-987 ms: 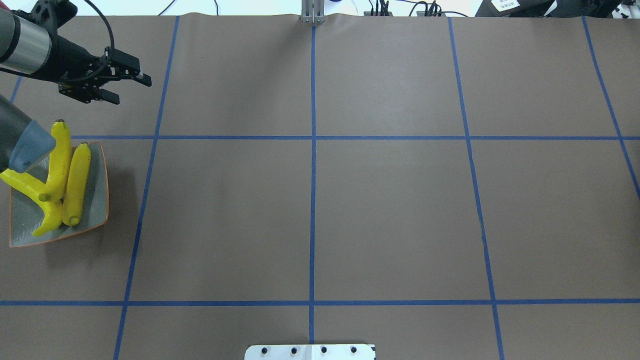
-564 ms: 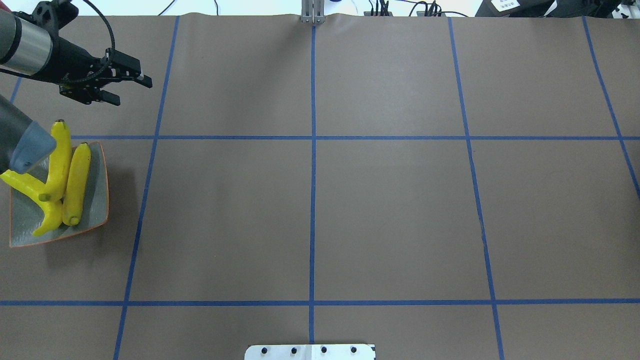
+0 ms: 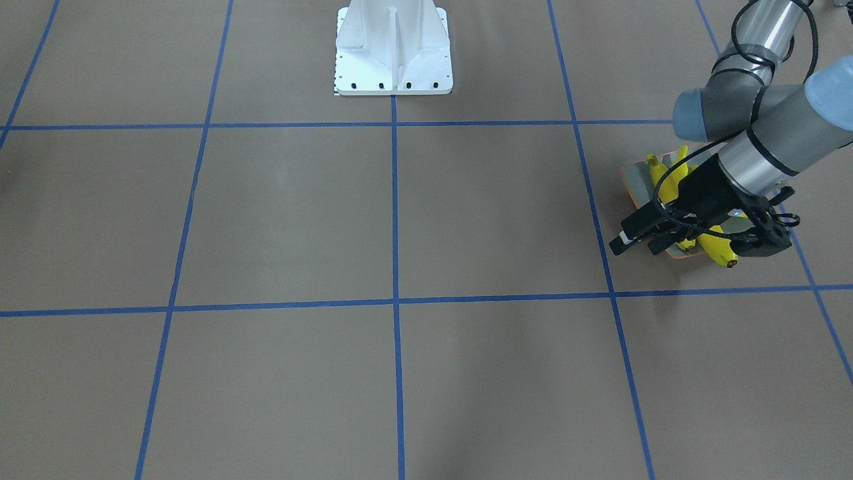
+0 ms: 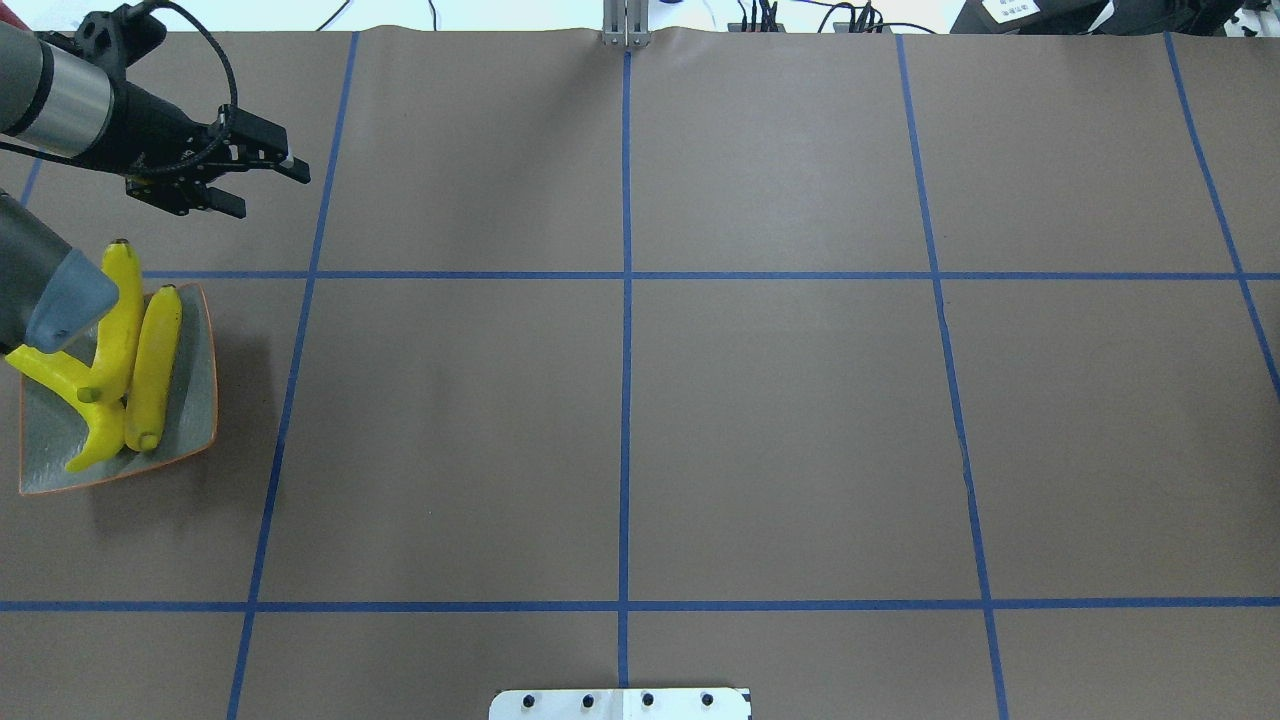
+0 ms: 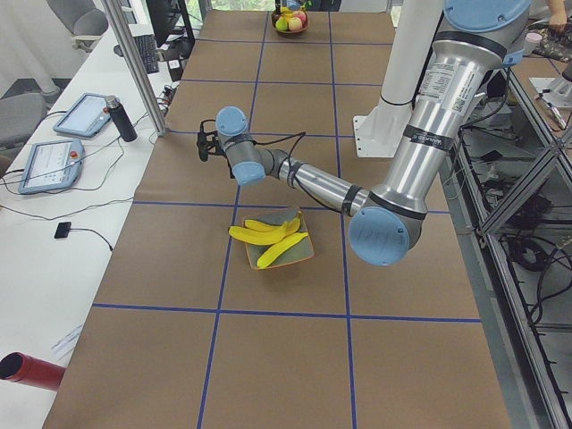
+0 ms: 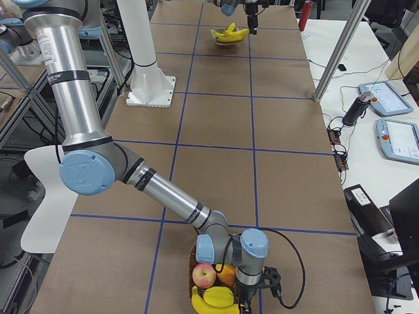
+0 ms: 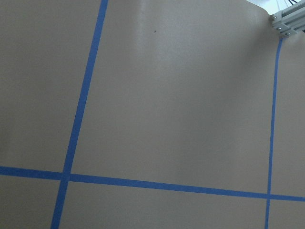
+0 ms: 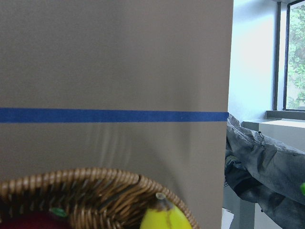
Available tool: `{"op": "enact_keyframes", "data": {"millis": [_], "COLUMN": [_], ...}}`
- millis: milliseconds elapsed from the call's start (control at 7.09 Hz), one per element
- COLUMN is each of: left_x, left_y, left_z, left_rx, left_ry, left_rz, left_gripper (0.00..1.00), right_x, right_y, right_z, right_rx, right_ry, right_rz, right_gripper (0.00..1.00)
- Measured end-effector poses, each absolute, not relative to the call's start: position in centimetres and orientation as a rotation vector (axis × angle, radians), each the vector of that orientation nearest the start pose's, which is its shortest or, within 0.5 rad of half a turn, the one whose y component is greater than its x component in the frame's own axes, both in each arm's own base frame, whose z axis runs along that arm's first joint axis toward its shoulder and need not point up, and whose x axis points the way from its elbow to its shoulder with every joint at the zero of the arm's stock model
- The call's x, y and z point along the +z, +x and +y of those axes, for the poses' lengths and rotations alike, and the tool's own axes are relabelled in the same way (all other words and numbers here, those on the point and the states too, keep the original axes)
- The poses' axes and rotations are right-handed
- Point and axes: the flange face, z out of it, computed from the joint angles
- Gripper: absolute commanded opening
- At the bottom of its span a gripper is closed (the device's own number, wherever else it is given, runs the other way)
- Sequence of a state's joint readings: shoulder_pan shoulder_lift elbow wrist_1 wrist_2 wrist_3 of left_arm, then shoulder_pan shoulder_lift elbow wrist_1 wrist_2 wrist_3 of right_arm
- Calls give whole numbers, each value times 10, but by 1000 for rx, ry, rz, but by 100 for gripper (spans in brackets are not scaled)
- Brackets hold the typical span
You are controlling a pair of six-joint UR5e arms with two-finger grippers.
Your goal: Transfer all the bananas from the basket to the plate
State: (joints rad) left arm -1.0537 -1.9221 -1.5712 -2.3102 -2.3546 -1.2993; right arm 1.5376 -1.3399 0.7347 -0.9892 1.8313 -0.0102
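1. At the far left end of the table (image 4: 640, 440), the plate (image 4: 190, 400) already carries the bananas (image 4: 153, 365). I count three, piled crosswise.
   - One tip pokes past the plate's far rim, and another banana hangs over the side beneath the left arm's wrist.
   - The pile looks loosely balanced. A fourth fruit dropped on top, rather than laid in a gap, could roll one off onto the table.

2. Just beyond the plate, the left gripper (image 4: 271, 193) hovers over bare brown paper with its jaws spread wide and nothing between them.
   - If it travels low across the plate, a finger or the looped cable could clip the projecting banana tip and drag the dish.

3. At the far right end, outside the overhead view, the basket (image 8: 95, 181) has one banana left in it (image 6: 213, 297), lying beside an apple (image 6: 204, 276).
   - The right gripper (image 6: 247, 297) sits directly over it. Only the side camera shows it, so I cannot tell whether its jaws are apart, closed, or holding anything.
   - The wrist camera puts the wicker rim and the banana's stem end close below.
   - A finger catching that rim could tip or shift the basket.
   - A pinch near the stem rather than mid-body would likely let the smooth, curved fruit swivel or slip.

4. The carry runs the whole length of the table, so a marginal grip could drop the banana partway.
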Motion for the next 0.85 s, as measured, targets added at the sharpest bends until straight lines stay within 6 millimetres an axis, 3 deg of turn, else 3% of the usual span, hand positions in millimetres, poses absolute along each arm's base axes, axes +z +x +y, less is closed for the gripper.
{"op": "enact_keyframes", "data": {"millis": [282,846], "left_x": [371,370], "left_y": [255,258], "left_z": [-572,-571], "left_rx": [-250,-245], "left_ry": [79,77], "left_rz": [1239,1240], "left_gripper": [100,100], "right_x": [899,905], "right_y": [88,88], "right_z": [-521,-512], "right_rx": [-45,-46], "right_ry": [-26,-37], "right_rz": [-259,-258], "right_gripper": [77,73]}}
